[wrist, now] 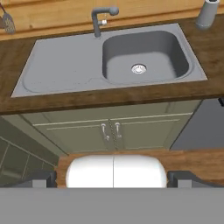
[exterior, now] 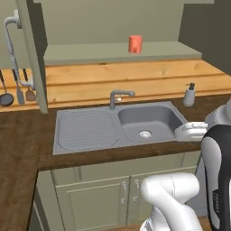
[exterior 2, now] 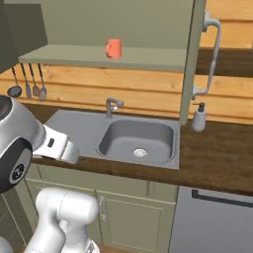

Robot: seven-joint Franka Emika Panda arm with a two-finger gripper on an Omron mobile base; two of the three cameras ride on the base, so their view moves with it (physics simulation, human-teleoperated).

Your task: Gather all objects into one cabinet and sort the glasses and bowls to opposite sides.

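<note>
One small reddish-orange cup [exterior: 135,44] [exterior 2: 113,48], with what looks like a side handle, stands upright on the pale green shelf [exterior: 90,53] [exterior 2: 64,54] of the olive-green wall cabinet. The cabinet door [exterior: 35,58] [exterior 2: 192,59] is swung open, its curved grey bar handle [exterior: 11,36] [exterior 2: 213,49] facing out. The black bowl and the other two cups are out of view. My gripper [wrist: 113,178] hangs open and empty well below the shelf, over the counter's front edge, looking down on the sink. Its fingertips [wrist: 40,178] sit far apart.
A grey sink [exterior: 149,122] [exterior 2: 138,138] [wrist: 144,57] with drainboard and faucet [exterior: 118,95] [exterior 2: 112,105] [wrist: 101,16] lies in the dark wood counter. A soap dispenser [exterior: 189,94] [exterior 2: 199,117] stands at its right. Utensils [exterior: 18,90] [exterior 2: 28,84] hang at left. Base cabinet doors [wrist: 109,131] are below.
</note>
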